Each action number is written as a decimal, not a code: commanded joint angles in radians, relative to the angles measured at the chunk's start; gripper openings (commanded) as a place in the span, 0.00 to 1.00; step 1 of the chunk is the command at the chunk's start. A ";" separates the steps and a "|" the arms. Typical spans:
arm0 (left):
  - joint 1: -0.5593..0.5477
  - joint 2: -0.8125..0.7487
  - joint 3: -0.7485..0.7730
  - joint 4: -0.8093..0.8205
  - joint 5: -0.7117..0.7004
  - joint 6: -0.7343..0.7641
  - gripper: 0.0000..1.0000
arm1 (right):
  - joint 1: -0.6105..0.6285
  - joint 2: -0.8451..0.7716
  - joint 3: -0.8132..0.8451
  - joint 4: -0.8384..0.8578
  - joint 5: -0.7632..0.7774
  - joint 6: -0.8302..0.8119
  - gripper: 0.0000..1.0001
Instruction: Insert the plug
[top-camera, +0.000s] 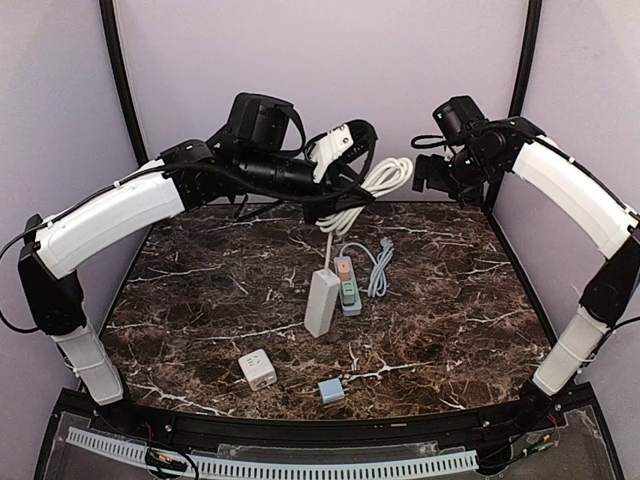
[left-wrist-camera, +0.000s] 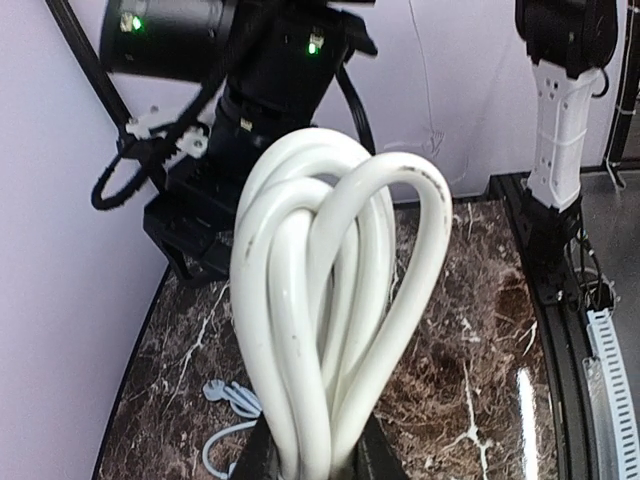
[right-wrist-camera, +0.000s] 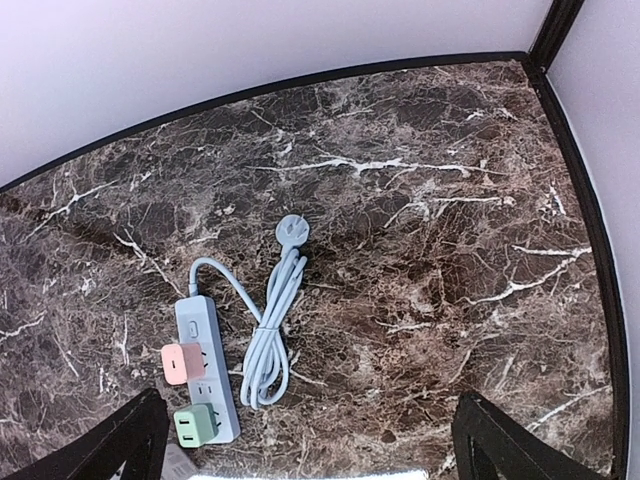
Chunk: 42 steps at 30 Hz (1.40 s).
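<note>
My left gripper (top-camera: 362, 188) hangs above the back of the table, shut on a looped white cord (top-camera: 390, 176). The loops (left-wrist-camera: 330, 300) stand up between its black fingers (left-wrist-camera: 255, 462). That cord runs down to a white power strip (top-camera: 322, 301); its plug end is hidden. Beside it lies a pale blue power strip (right-wrist-camera: 205, 365) with an orange adapter (right-wrist-camera: 178, 362) and a green adapter (right-wrist-camera: 194, 427) plugged in. Its bundled cord ends in a round pale blue plug (right-wrist-camera: 292, 233) lying loose on the marble. My right gripper (right-wrist-camera: 310, 455) is open, high at the back right, holding nothing.
A white cube adapter (top-camera: 257, 368) and a small blue adapter (top-camera: 331, 390) lie near the front of the marble table (top-camera: 470, 310). Purple walls and black corner posts enclose the back and sides. The right arm's wrist (left-wrist-camera: 240, 90) is just to the right of the cord loops.
</note>
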 joint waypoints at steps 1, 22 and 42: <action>-0.006 -0.123 0.011 0.166 0.112 -0.111 0.01 | -0.005 -0.008 0.014 0.009 0.009 -0.012 0.98; 0.216 -0.629 -0.858 0.488 0.396 -0.185 0.01 | -0.004 0.076 0.041 0.068 -0.091 -0.053 0.98; 0.414 -0.314 -0.988 0.789 0.578 -0.239 0.01 | 0.138 0.028 -0.311 0.387 -0.604 -0.212 0.92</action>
